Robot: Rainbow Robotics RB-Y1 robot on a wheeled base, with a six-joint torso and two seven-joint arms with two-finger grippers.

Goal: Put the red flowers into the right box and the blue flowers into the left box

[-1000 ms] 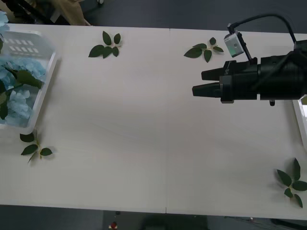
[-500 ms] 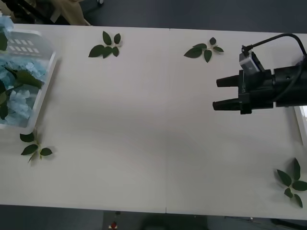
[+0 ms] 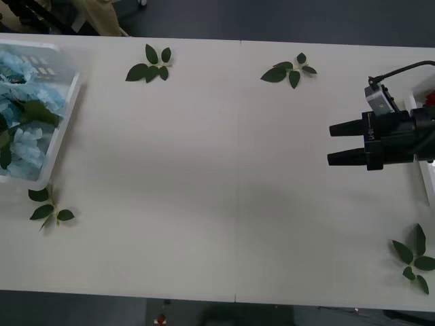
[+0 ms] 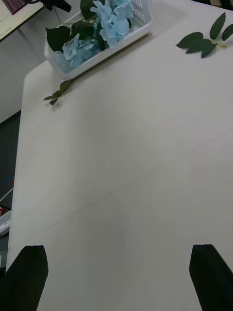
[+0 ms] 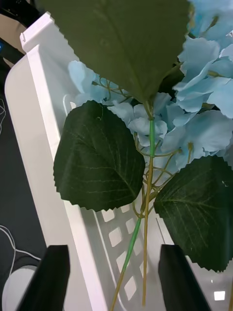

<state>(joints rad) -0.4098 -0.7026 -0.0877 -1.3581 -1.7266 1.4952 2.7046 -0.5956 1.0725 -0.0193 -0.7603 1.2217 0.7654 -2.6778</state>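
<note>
The left box [image 3: 60, 125] stands at the table's far left, and the blue flowers [image 3: 24, 88] lie in it with their big green leaves. In the left wrist view one blue flower [image 5: 194, 121] and its thin stem [image 5: 145, 228] lie over the box's white wall [image 5: 53, 160]; my left gripper [image 5: 115, 282] hovers close above, open, fingers wide on either side of the stem. My right gripper [image 3: 330, 144] hangs open and empty over the table's right side, next to the right box rim [image 3: 423, 175]. A sliver of red flowers [image 3: 429, 99] shows at the edge.
Loose green leaf sprigs lie on the table: one at the back left [image 3: 149, 64], one at the back right [image 3: 291, 70], one at the front left [image 3: 47, 207] by the left box, one at the front right [image 3: 413, 258]. The right wrist view shows bare tabletop [image 4: 126, 160].
My right gripper has drawn back to the right, toward the right box. At the left, a blue flower has come down onto the far end of the left box.
</note>
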